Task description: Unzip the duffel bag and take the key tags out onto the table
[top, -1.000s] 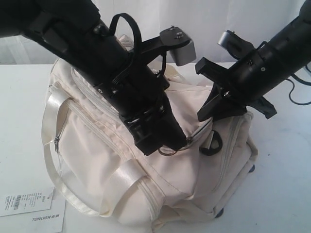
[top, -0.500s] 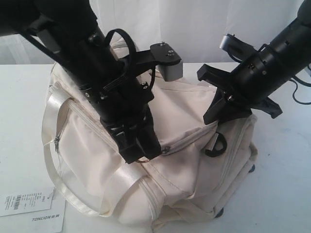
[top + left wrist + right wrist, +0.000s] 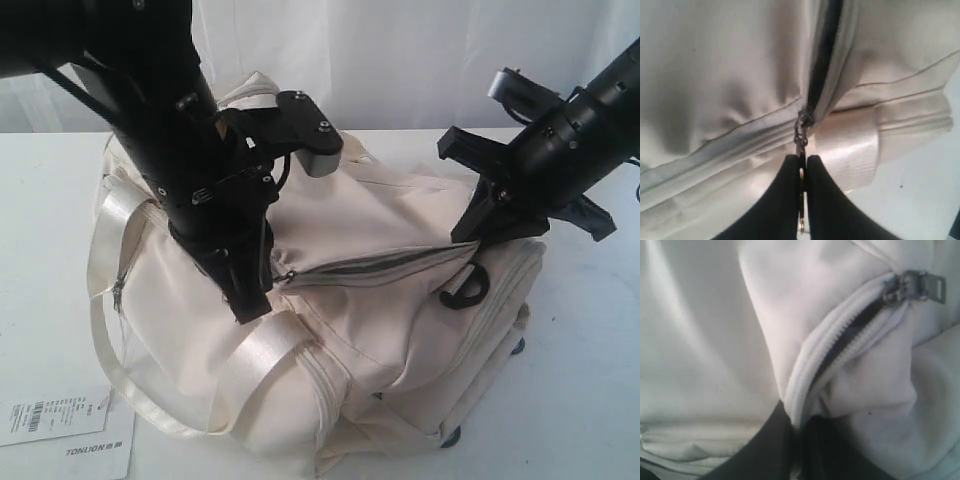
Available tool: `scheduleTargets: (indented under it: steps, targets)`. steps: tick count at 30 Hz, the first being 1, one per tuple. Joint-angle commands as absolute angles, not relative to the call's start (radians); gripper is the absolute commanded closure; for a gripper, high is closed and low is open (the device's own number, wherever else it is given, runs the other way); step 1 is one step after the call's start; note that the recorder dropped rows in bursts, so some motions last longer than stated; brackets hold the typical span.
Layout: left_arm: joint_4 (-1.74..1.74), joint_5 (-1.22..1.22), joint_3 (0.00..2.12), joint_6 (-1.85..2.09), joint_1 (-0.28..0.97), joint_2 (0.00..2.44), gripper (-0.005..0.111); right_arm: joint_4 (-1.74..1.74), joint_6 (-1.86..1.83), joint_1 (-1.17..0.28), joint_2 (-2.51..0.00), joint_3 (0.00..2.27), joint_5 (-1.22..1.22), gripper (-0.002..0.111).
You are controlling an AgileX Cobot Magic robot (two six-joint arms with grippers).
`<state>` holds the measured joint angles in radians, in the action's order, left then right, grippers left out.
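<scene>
The cream duffel bag (image 3: 330,330) lies on the white table (image 3: 590,390). Its top zipper (image 3: 380,265) gapes open in a long dark slit. My left gripper (image 3: 250,303) is shut on the metal zipper pull (image 3: 801,136) at the slit's left end; in the left wrist view the gripper (image 3: 802,165) pinches the pull between its black fingers (image 3: 782,200). My right gripper (image 3: 473,236) is shut on the bag's fabric at the zipper's right end, and in the right wrist view the gripper (image 3: 799,422) clamps the zipper tape (image 3: 815,365). The key tags are hidden.
White paper price tags (image 3: 65,430) lie at the table's front left. A black strap ring (image 3: 465,288) hangs below the right gripper. A shiny ribbon handle (image 3: 250,355) loops over the bag's front. A second zipper slider (image 3: 912,287) sits in the right wrist view.
My left gripper has dragged the zipper pull leftward, and the zipper has opened into a long slit. The right gripper has shifted slightly right, still gripping the bag's end.
</scene>
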<state>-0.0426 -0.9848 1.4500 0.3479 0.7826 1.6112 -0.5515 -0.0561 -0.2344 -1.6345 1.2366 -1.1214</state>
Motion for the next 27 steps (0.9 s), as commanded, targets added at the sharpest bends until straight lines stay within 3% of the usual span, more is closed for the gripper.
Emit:
scheduleTargets:
  steps: [1, 12, 14, 23, 27]
  targets:
    - [0.156, -1.110, 1.444, 0.276, 0.779, 1.594, 0.107, -0.415, -0.066, -0.196, -1.630, 1.244, -1.031, 0.108]
    - [0.080, -1.099, 1.444, 0.276, 0.779, 1.594, 0.107, -0.620, -0.404, -0.198, -1.509, 1.244, -1.094, 0.107]
    - [0.080, -1.099, 1.444, 0.287, 0.779, 1.594, 0.107, -0.620, -0.407, -0.198, -1.459, 1.244, -1.086, 0.102]
    - [0.053, -1.069, 1.444, 0.289, 0.779, 1.594, 0.107, -0.611, -0.436, -0.198, -1.374, 1.244, -1.145, 0.051]
    - [0.050, -1.069, 1.444, 0.291, 0.779, 1.594, 0.107, -0.742, -0.691, -0.243, -1.364, 1.244, -1.221, 0.050]
